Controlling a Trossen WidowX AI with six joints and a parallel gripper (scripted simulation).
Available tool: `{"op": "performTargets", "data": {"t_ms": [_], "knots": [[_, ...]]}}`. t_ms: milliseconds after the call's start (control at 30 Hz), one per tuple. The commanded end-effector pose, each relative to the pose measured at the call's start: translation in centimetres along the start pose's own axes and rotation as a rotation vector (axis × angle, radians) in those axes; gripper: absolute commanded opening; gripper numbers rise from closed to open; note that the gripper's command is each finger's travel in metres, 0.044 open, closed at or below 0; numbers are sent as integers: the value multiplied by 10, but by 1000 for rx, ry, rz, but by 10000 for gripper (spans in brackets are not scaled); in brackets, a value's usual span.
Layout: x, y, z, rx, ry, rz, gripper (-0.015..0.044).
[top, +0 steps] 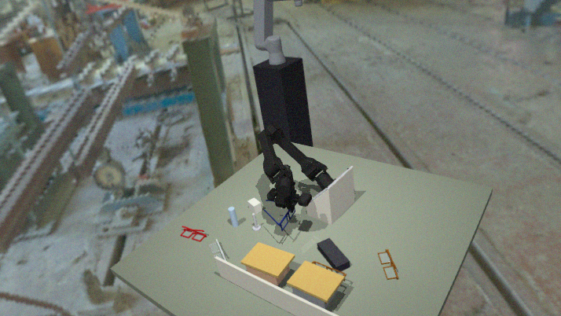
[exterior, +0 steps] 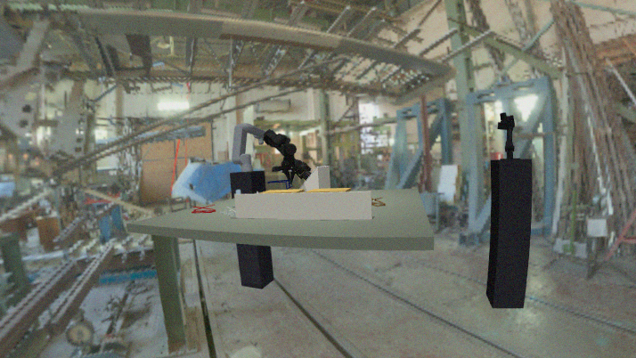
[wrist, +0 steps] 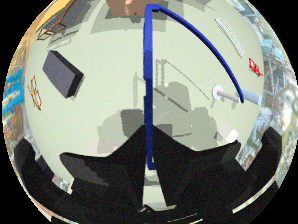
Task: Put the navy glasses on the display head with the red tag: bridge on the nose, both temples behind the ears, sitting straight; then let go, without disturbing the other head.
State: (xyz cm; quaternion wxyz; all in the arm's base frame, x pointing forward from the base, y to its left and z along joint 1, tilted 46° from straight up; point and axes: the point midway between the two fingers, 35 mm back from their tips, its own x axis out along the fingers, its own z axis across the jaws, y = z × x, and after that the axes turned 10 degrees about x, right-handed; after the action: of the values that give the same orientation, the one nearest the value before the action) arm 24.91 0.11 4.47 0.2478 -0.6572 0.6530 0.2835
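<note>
— where are the thin navy wire-frame glasses (top: 280,218) now?

— hanging from the black tool (top: 284,200), whose fingers are pressed nearly together, pinching the frame. the glasses dangle below it, above the pale green tabletop (top: 412,220), near the small white block on a thin stand (top: 254,212).

— does the wrist view add anything?

— yes, there the navy frame (wrist: 148,90) runs straight up from between the dark fingers, with a temple arcing off to the right. from the side view the tool (exterior: 291,171) is tiny, and the glasses only a blue fleck.

— and the two heads?

— from above they show as two yellow-topped blocks (top: 268,258) behind a low white wall (top: 251,280). orange glasses (top: 328,269) lean against the right one. i cannot tell which carries the red tag.
</note>
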Motion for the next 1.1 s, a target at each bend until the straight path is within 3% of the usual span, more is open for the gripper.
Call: {"op": "performTargets", "data": {"t_ms": [0, 600, 867, 1067], "knots": [[-2, -3, -17, 7, -10, -3, 0], [-2, 12, -137, 8, 2, -2, 0], [-1, 13, -141, 8, 4, -1, 0], [18, 12, -141, 9, 1, -2, 0]]}}
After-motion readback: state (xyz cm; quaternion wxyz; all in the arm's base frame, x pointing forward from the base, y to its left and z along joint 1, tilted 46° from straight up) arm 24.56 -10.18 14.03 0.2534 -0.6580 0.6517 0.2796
